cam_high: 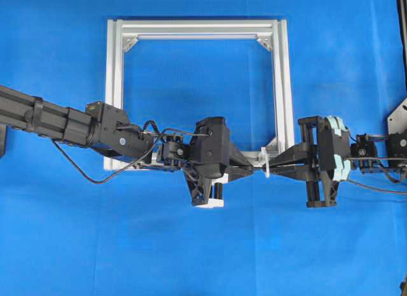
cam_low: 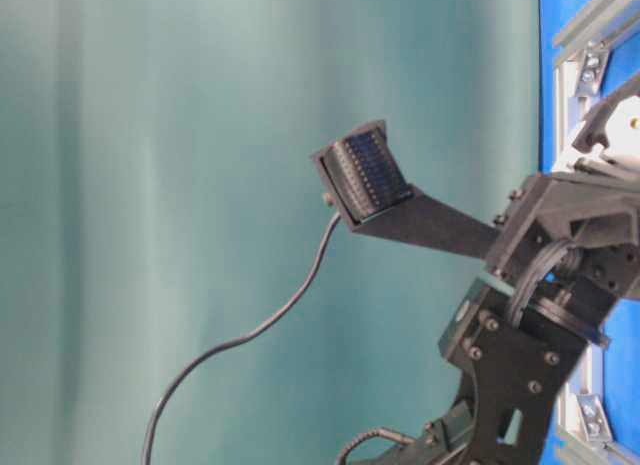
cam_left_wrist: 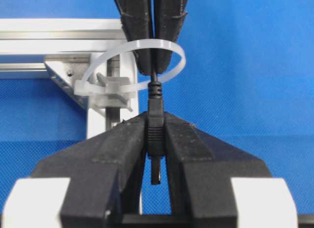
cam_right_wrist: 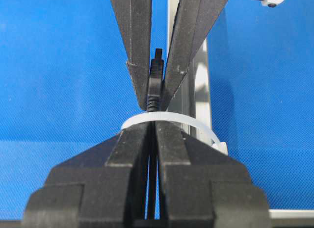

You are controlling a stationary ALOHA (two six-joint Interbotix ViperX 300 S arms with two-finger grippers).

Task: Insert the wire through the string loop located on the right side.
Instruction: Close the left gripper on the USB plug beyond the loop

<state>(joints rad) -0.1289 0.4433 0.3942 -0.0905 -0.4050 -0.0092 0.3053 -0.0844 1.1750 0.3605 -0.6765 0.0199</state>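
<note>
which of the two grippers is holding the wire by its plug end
The left gripper: its pads clamp the wire's ribbed plug just past the string loop. The right gripper pinches the thin cable instead.

A blue cloth (cam_high: 203, 245) covers the whole table. On it lies a square silver aluminium frame (cam_high: 114, 86) with small corner brackets (cam_high: 264, 41) inside.

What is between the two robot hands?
In the left wrist view, the white plastic string loop sits between them, with the thin black wire passing through it.
</note>
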